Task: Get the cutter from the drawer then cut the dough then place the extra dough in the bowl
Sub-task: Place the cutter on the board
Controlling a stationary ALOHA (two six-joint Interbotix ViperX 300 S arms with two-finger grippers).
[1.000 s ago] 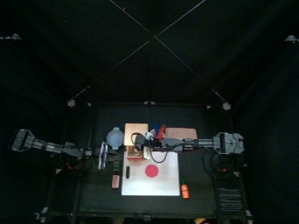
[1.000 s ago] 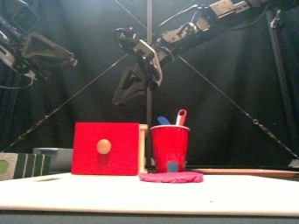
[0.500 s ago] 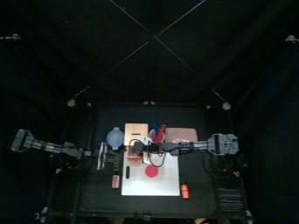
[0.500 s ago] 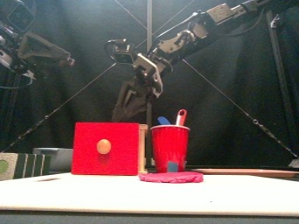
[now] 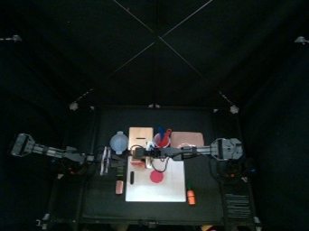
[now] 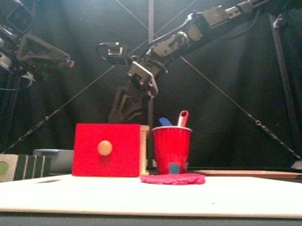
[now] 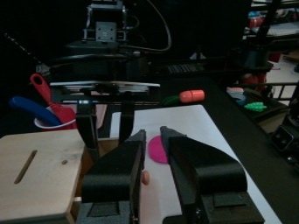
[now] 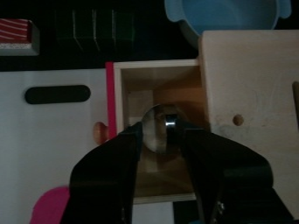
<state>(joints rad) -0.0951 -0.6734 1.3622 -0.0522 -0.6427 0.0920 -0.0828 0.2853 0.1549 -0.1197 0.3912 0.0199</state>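
The right arm reached in over the pale wooden box [image 5: 143, 141], and the front view showed the right gripper [image 8: 163, 134] hanging above the box top rather than down inside it. The red drawer front [image 6: 109, 150] stood pulled out toward the table's front. In the right wrist view the drawer lay open below, with the round metal cutter [image 8: 165, 119] resting on its wooden floor. The right jaws were spread moderately, their tips showing on either side of the cutter, with nothing gripped between them. The left gripper [image 7: 152, 140] rested at the table's left side, pointing toward the box. Its jaws were parted by only a narrow gap and held nothing. The flat disc of red dough [image 6: 172, 179] lay on the white cutting board [image 5: 176, 186], in front of the red cup [image 6: 172, 147] that held a blue toy knife [image 6: 164, 122] and a red toy knife [image 6: 182, 116]. The blue-grey bowl [image 5: 118, 142] sat just beside the box on its left. The dark green sushi roll [image 8: 100, 26] lay near the bowl.
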